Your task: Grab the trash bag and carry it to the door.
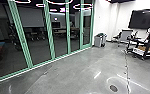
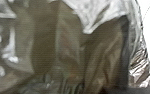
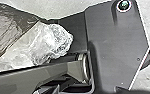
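Observation:
The trash bag [image 2: 44, 37] is seen very close in the left wrist view, a shiny, crumpled see-through film with brownish stuff behind it. In the right wrist view, the dark, wrinkled side of the trash bag [image 3: 6, 32] lies against a bunched, clear plastic part [image 3: 53, 40], close by the robot's own dark plate and bar. What holds the bag is hidden, and how either gripper grips cannot be made out. Tall glass panels in green frames [image 1: 50, 37] run along the left of the head view; which of them is a door, I cannot tell.
Beyond the end of the glass wall stands a grey bin [image 1: 100, 41] with a dark liner. Farther right are a grey-backed chair [image 1: 126, 34] and a black wheeled frame [image 1: 141, 53], below a wall screen [image 1: 141, 21]. A round dark cover [image 1: 113, 88] lies in the grey floor.

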